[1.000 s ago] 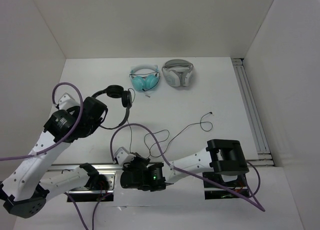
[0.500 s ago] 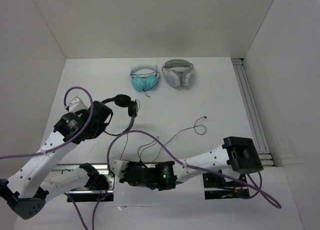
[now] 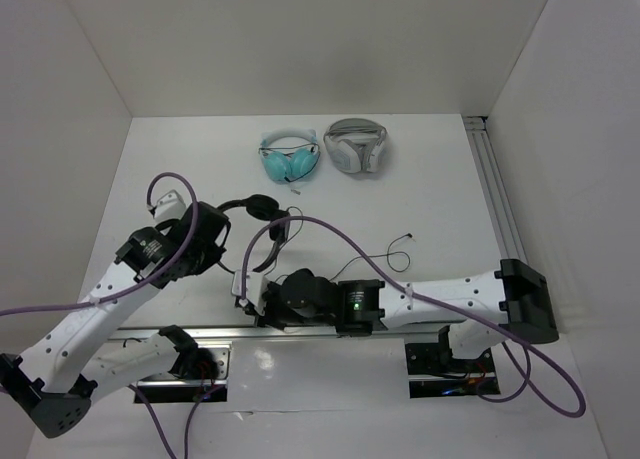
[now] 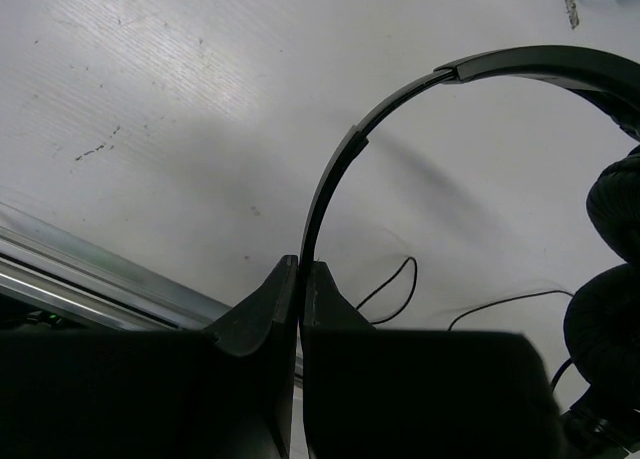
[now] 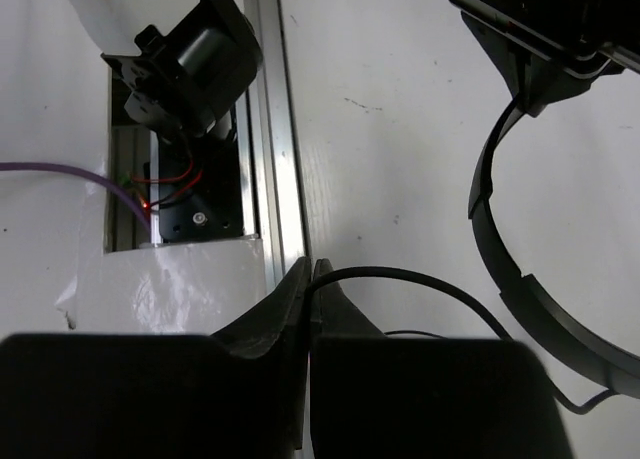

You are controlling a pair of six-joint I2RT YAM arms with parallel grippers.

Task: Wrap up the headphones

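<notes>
L tool (image 4: 300, 270) was clamped shut on the black headphones' (image 3: 262, 206) headband (image 4: 349, 139). R tool (image 5: 311, 271) was pinched tight on the cable (image 5: 400, 273). Headphones were on the arms' side of the teal headphones (image 3: 288, 160). Risk: thin cable slips from R tool or snags if tension drops mid-wrap.

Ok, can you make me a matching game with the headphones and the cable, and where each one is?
Things:
1. teal headphones
2. white headphones
3. black headband
4. cable

Places:
A. pinched in the right pincer
B. lying at the back, right one of the pair
C. pinched in the left pincer
D. lying at the back, left one of the pair

Pairs: 1-D, 2-B, 3-C, 4-A.
</notes>
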